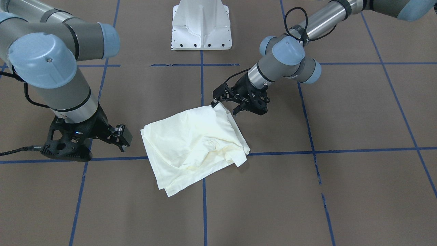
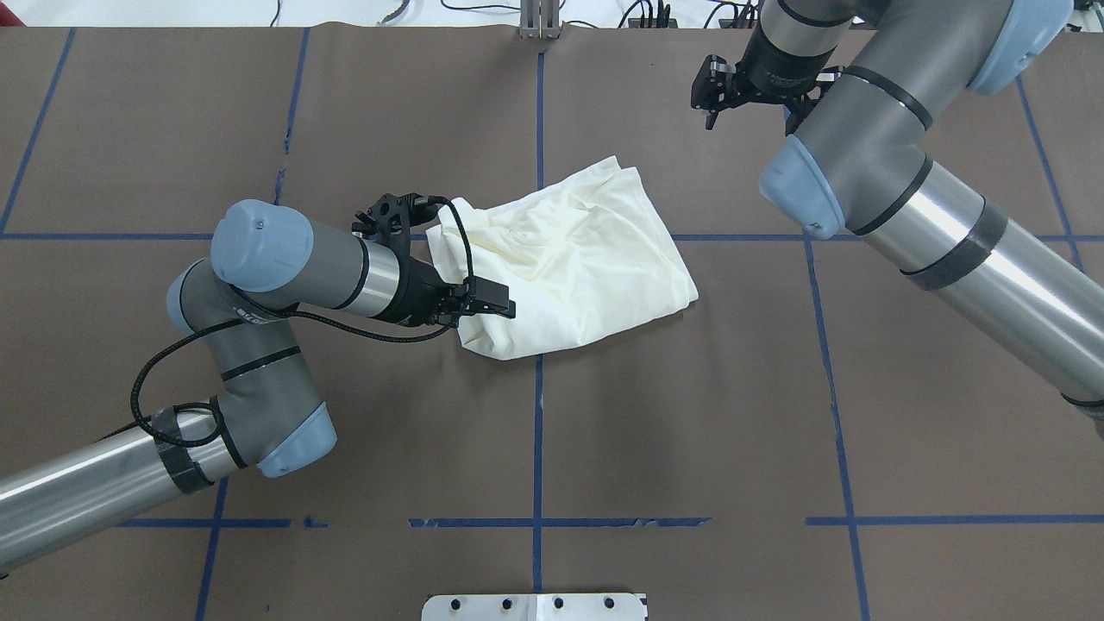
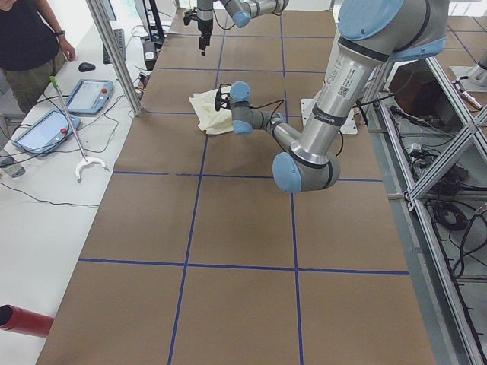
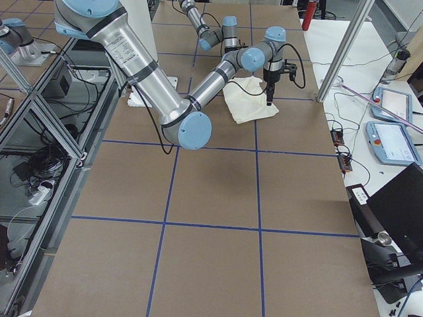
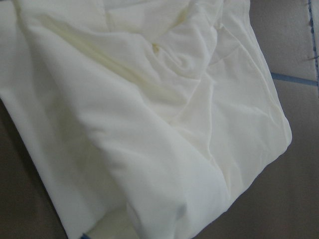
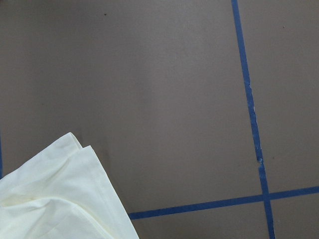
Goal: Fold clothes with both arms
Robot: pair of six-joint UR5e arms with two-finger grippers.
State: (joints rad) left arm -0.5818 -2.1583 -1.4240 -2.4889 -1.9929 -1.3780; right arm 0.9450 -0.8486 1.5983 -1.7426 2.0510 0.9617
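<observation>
The cream shirt [image 1: 191,147] lies crumpled and partly folded on the brown table, plain side up; no print shows. It also shows in the overhead view [image 2: 578,259] and fills the left wrist view [image 5: 149,114]. My left gripper [image 1: 225,106] is low at the shirt's corner nearest the robot base, jaws apart, one fingertip [image 1: 215,102] touching the cloth edge; it also shows in the overhead view [image 2: 487,306]. My right gripper [image 1: 122,140] hangs open and empty beside the shirt's other side, apart from it [image 2: 709,95]. The right wrist view shows only a shirt corner [image 6: 60,199].
The white pedestal base [image 1: 201,27] stands behind the shirt. Blue tape lines [image 1: 204,205] grid the brown table. In the exterior left view an operator [image 3: 30,46], tablets [image 3: 46,129] and a metal post [image 3: 114,53] are beside the table.
</observation>
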